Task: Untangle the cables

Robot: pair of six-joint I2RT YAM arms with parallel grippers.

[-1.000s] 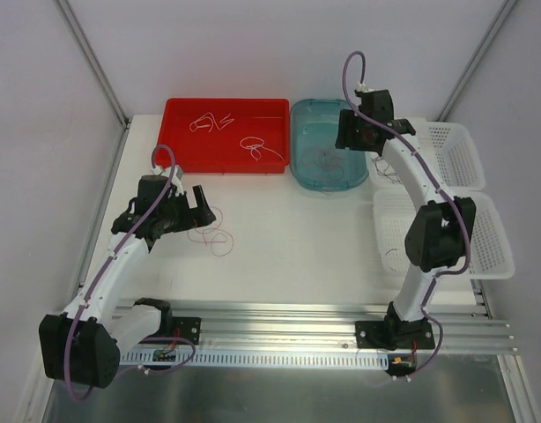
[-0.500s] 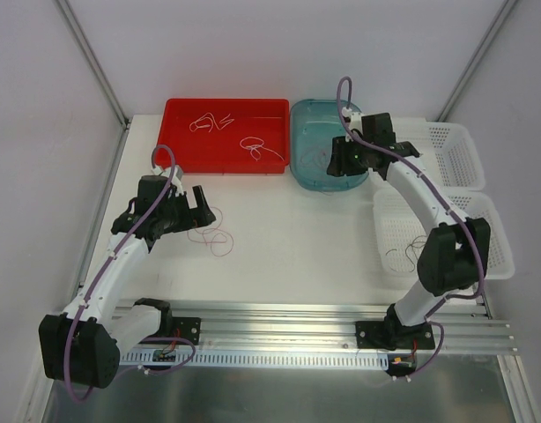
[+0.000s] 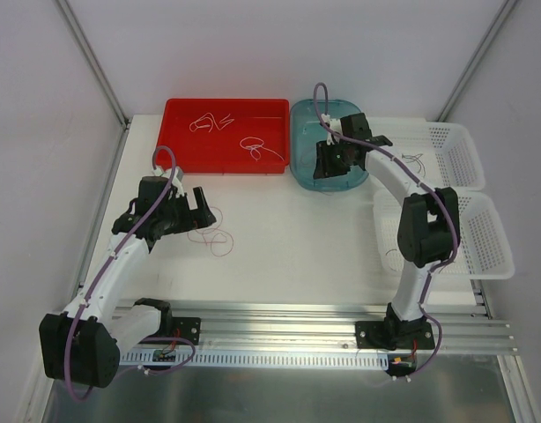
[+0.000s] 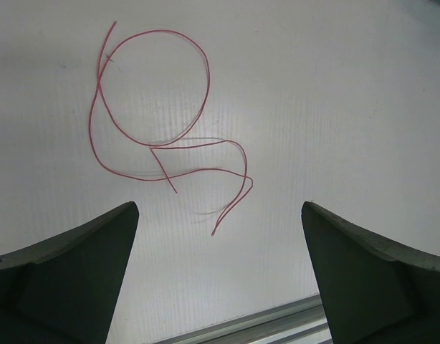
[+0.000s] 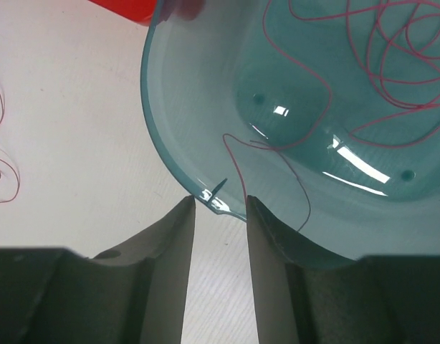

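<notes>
**Top view**
- Left gripper: jaws wide apart, well above the table. It is just beside a red strand lying in loose loops. I judge it is placed there to drop onto that strand.
- Right gripper: reached across to the near side of the bowl.
- Tray: holds two white strands, lying apart from each other. It looks like the place for sorted white ones.
- Baskets: a few dark strands lie in the far one.

**Left wrist view**
- Red strand: one large loop, with two tails crossing below it. One free end points away from my fingers.
- The fingers stand either side and touch nothing.

**Right wrist view**
- Fingers: a narrow gap between them, with the bowl's rim running across it. I can see nothing clamped.
- Tangle: red strands overlapping on the bowl's floor, not yet separated.
- One loose end trails from the tangle to the rim, close by my right finger. It is probably the easiest piece to pick, which would explain the low approach at the edge.
</notes>
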